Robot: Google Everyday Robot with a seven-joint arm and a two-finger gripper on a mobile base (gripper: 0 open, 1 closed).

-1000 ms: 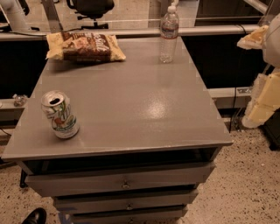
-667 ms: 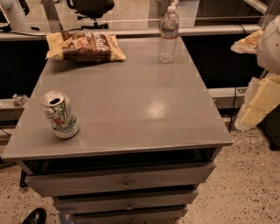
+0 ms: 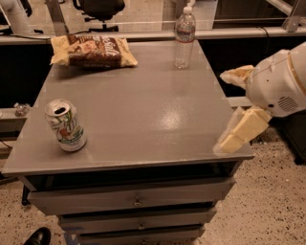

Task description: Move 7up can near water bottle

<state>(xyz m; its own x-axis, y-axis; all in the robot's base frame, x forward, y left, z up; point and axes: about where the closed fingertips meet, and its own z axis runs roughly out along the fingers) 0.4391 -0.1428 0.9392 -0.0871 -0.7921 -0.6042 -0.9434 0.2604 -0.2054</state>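
The 7up can [image 3: 67, 125] stands upright near the front left corner of the grey table [image 3: 143, 105]; it is white and green with an opened silver top. The water bottle [image 3: 184, 37] stands upright at the back right of the table, clear with a white cap. My gripper [image 3: 224, 110] comes in from the right and hangs at the table's right edge, far from the can. It is open and holds nothing, with one cream finger [image 3: 235, 75] above and the other [image 3: 239, 133] below.
A brown and yellow chip bag [image 3: 91, 50] lies at the back left of the table. The table has drawers [image 3: 136, 201] in front. An office chair [image 3: 98, 7] stands behind. A black shoe [image 3: 36, 237] is on the floor at bottom left.
My gripper has moved left, from off the right side to the table's right edge. The can, bottle and bag have not moved.
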